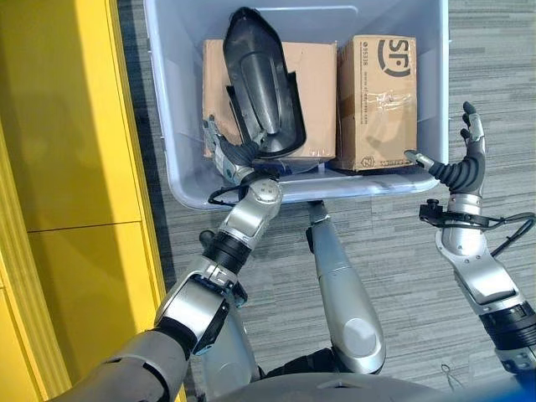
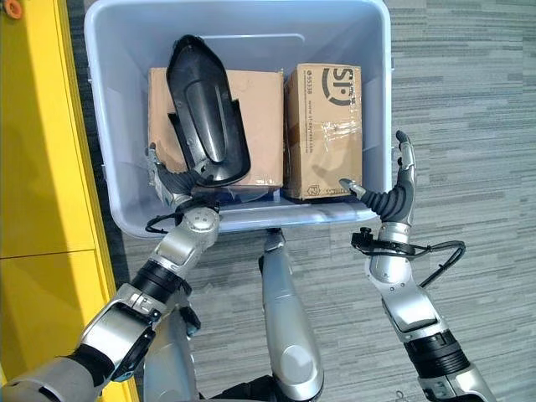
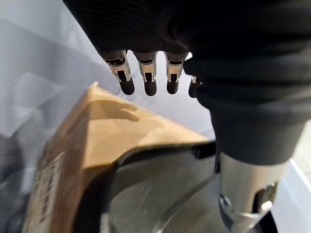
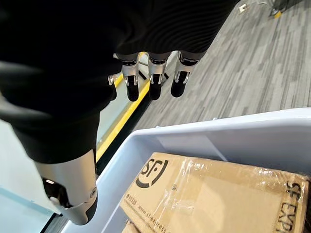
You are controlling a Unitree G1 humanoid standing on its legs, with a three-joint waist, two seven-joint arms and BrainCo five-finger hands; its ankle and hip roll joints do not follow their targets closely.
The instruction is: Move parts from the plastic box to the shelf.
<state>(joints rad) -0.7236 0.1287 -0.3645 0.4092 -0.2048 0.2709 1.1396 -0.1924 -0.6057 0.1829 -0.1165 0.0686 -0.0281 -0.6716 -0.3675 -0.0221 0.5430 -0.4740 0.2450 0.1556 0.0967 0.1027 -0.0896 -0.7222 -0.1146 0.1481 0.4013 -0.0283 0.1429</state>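
A long black moulded part (image 1: 264, 84) lies on the left cardboard box (image 1: 322, 75) inside the pale plastic box (image 1: 159, 100). My left hand (image 1: 231, 159) reaches over the near wall to the part's near end. Its fingers (image 3: 146, 77) are straight above the cardboard (image 3: 97, 126), and its thumb (image 3: 243, 194) lies over the glossy part's near end. My right hand (image 1: 461, 172) is open at the plastic box's near right corner, fingers (image 4: 155, 77) straight and holding nothing, with its thumb pointing towards the rim (image 4: 252, 131).
A second cardboard box (image 1: 377, 92) stands upright in the right half of the plastic box. The yellow shelf (image 1: 67, 167) runs along the left side, close to the plastic box. Grey striped carpet (image 1: 402, 251) lies in front and to the right.
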